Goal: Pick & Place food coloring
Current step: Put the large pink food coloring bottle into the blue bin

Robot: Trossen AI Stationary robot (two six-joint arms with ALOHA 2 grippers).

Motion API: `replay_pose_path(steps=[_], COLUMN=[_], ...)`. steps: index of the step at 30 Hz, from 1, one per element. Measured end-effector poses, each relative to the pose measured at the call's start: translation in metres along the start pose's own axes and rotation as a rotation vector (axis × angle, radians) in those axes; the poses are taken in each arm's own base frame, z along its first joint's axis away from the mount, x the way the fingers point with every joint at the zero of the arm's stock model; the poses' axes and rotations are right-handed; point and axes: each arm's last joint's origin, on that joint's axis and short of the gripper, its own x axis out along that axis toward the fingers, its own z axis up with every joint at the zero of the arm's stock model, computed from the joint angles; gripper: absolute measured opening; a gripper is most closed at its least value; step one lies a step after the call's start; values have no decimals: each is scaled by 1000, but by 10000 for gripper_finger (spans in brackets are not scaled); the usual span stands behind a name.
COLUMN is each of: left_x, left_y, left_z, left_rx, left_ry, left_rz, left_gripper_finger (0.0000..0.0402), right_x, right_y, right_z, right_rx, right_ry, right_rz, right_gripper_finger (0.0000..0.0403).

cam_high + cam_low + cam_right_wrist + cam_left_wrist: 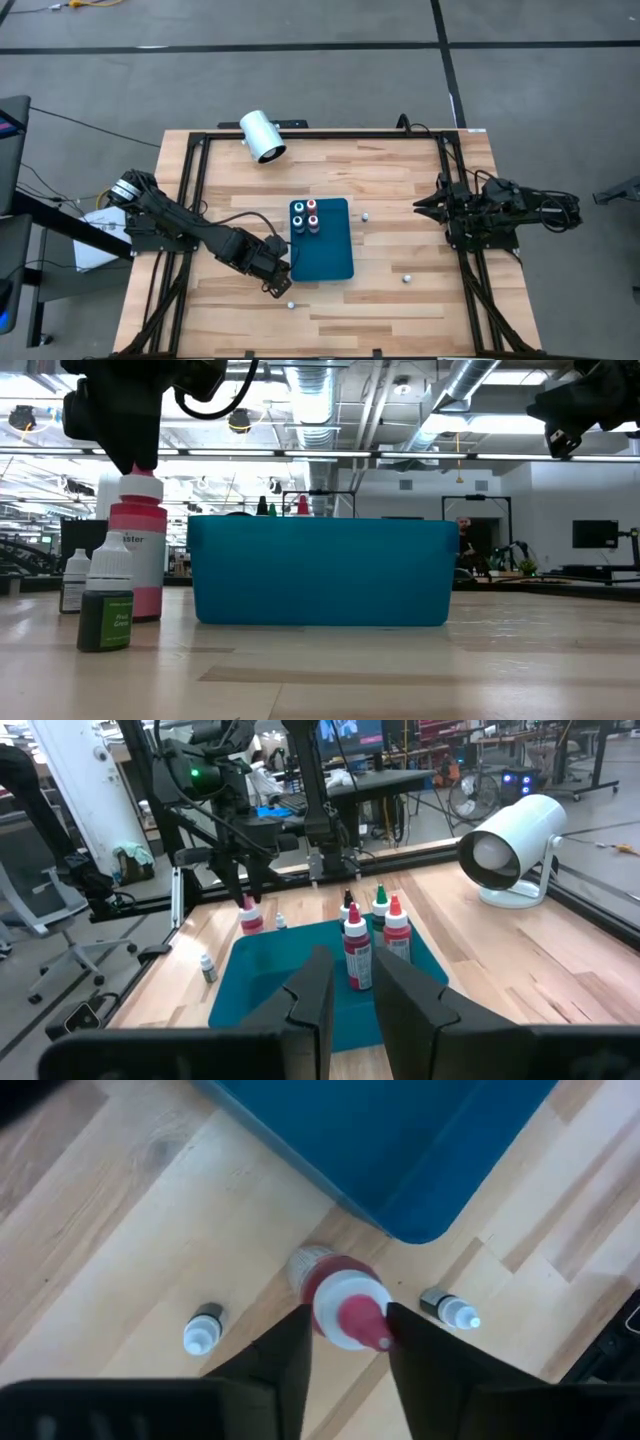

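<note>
A red food coloring bottle [335, 1285] with a white cap stands upright on the wood just off the blue tray's [330, 255] near left corner. My left gripper [350, 1342] is above it, closing on its top; it also shows in the high view [277, 275]. Several bottles with teal and red tops [305, 216] stand in the tray's far left part. Four tiny bottles stand loose on the table, two near the left gripper [290, 303], two right of the tray [366, 215] [407, 278]. My right gripper [422, 206] waits nearly shut at the table's right side. My left gripper is closing on the red bottle by its white cap [345, 1305], at the bottle's top, between the two fingers [290, 1355]. The fingers come from above, pointing down. The bottle stands upright with its base on the table [137, 615].
A large white cylinder [263, 137] lies at the table's far left edge. A black frame [195, 180] runs along the table's sides. In the low view a small green bottle [107, 605] and another tiny bottle [75, 580] stand close to the red one.
</note>
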Motion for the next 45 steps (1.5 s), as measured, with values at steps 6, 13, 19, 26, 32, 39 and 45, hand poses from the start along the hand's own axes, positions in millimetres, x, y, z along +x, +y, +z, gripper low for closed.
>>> replay_pose_path(steps=[6,13,19,26,32,39,45], left_x=[0,-1,-1,-13,-48,-101,-126], left_y=[-1,-2,-2,1,-5,-14,-15], left_z=[1,1,1,1,11,34,58], left_rx=[26,30,30,40,53,42,52], left_ry=[-6,-12,-11,23,-30,-188,-302], left_rz=[-15,-25,-24,50,127,110,77], left_gripper_finger=[65,31,31,25,25,23,23], right_x=[0,0,0,0,0,0,0], right_y=[0,-1,-1,-1,-1,-1,-1], right_z=[0,0,0,0,0,0,0], right_rx=[0,0,0,0,0,0,0], right_ry=[0,-3,-3,-3,-3,-3,-3], right_rz=[0,-24,-24,-26,-26,-26,-26], right_gripper_finger=[60,60,60,60,60,60,60])
